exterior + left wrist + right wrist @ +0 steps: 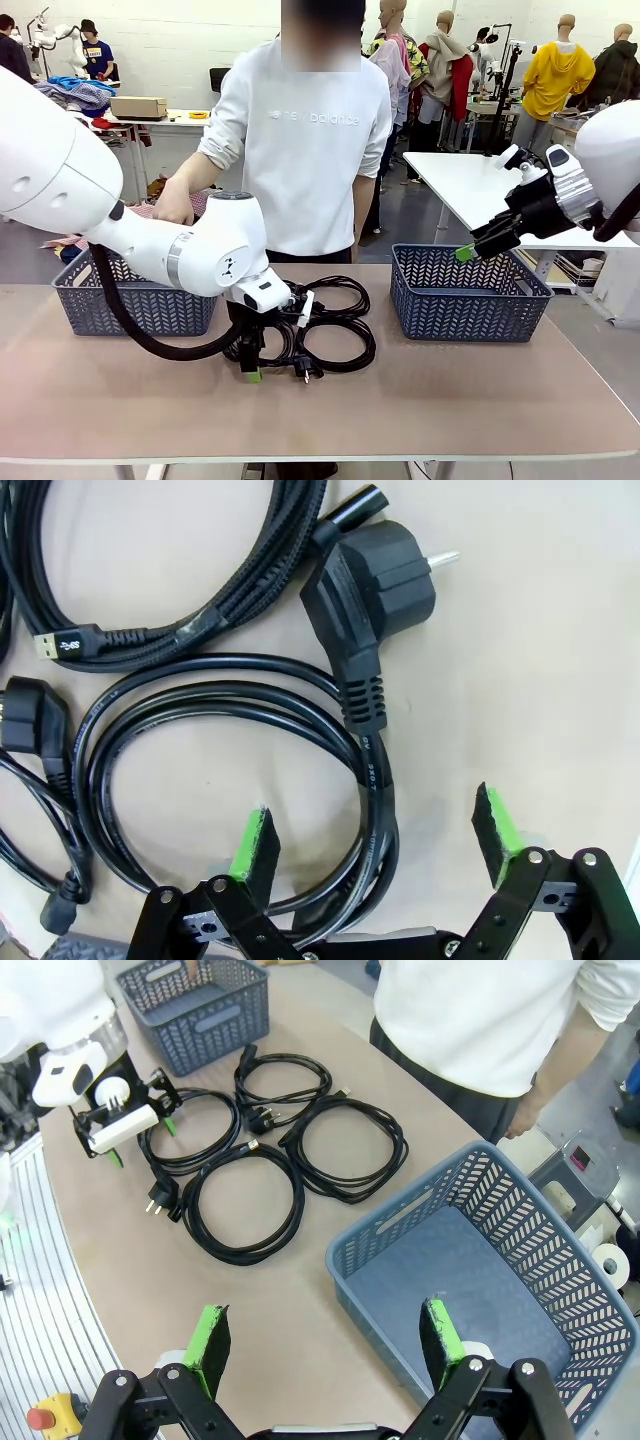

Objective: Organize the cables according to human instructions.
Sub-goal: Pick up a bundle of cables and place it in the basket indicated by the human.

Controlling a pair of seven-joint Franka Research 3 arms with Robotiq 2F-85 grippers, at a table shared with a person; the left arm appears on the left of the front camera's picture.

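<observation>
The left hand (375, 835) is spread wide astride 1 cable (95, 780), not pinching it; the right hand (325, 1345) is spread, empty, above the basket (400, 1210).

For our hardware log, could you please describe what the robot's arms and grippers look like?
The left arm and right arm have smooth white rounded shells. A thick black hose loops off the left one. The left gripper and right gripper are black bolted linkages with green pads.
</observation>
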